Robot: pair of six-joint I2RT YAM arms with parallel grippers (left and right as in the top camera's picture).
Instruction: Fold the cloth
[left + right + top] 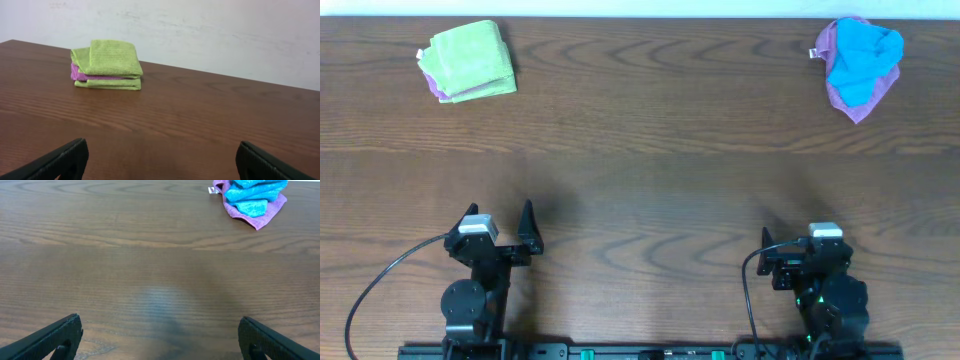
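There's the sky-blue cloth [860,55], crumpled in a heap right on top of the purple cloth [863,103], nothing touching it. The right hand [160,337] hangs well short of the purple cloth, fingers spread wide, empty. The left hand [161,160] is farther yet from the purple cloth, also wide open, holding nothing. The lime-green folded cloth [470,60] lies well apart from the purple cloth, across the worktop [650,170].

brown wooden table [640,150]: smooth, grained, faint sheen | crumpled sky-blue fabric cloth [860,55]: soft, matt, textured | folded lime-green cloth [470,60]: matt, fine weave
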